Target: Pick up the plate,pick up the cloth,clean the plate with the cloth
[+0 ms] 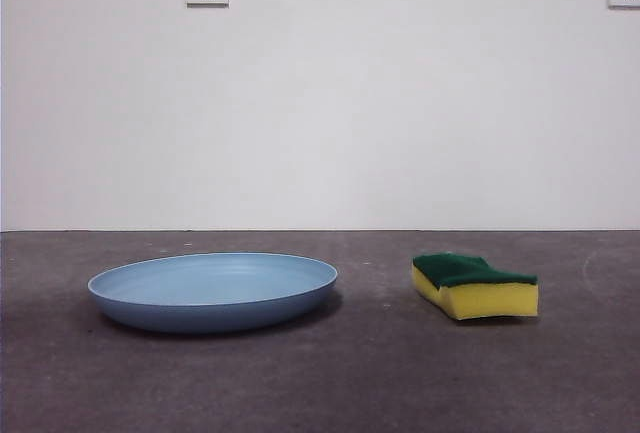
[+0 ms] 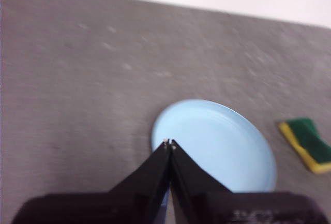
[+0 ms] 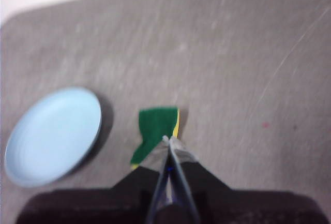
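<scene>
Left gripper [image 2: 169, 143], fingers clenched, hovers above the round light-blue plastic plate [image 2: 217, 146]; right gripper [image 3: 169, 139], likewise clenched, above the yellow-green sponge [image 3: 155, 131].

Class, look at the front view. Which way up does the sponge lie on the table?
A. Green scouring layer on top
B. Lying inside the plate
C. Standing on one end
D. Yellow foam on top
A: the sponge shows its green layer above the yellow foam, lying beside the plate, apart from it.
</scene>
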You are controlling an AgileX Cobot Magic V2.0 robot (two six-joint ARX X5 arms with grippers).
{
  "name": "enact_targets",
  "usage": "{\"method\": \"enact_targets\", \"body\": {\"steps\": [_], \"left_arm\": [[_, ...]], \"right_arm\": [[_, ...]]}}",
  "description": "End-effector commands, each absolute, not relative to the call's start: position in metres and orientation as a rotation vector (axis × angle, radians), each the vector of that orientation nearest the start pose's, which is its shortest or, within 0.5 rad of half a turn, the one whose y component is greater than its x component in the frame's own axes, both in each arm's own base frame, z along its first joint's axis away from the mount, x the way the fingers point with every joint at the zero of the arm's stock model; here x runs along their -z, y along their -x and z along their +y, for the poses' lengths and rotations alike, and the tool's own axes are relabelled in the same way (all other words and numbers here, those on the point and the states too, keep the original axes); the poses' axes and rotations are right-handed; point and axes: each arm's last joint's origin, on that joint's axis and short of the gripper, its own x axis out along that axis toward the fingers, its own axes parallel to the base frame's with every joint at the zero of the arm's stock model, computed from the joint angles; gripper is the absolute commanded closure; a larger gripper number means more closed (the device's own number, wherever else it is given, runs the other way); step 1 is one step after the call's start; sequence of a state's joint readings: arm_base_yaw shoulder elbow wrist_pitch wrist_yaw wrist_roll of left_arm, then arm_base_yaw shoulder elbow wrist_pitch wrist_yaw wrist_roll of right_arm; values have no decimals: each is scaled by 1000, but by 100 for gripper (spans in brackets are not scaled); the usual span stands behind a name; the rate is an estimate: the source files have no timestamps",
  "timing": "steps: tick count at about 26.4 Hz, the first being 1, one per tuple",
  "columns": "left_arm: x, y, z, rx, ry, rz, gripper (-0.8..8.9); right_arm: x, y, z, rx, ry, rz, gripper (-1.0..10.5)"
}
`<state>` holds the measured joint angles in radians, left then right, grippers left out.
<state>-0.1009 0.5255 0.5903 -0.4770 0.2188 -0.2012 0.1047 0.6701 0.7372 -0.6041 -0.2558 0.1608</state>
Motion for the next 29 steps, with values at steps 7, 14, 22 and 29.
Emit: {"method": "enact_targets", "body": {"steps": [7,14,22,29], "left_arm": [[-289,-155,-27,439,210,702,808],[-278,-175,-29,459,220,774,491],[-247,-235,-36,431,253,894,499],[-202,-296,-47,348,191,1075,499]], "right_arm": [[-304,-168,28,-412,-118,877,929],[-297,-179,29,-404,-123,928,561],[-298,-180,29,-400,-138,920,564],[-298,-180,29,-399,-141,920,566]]}}
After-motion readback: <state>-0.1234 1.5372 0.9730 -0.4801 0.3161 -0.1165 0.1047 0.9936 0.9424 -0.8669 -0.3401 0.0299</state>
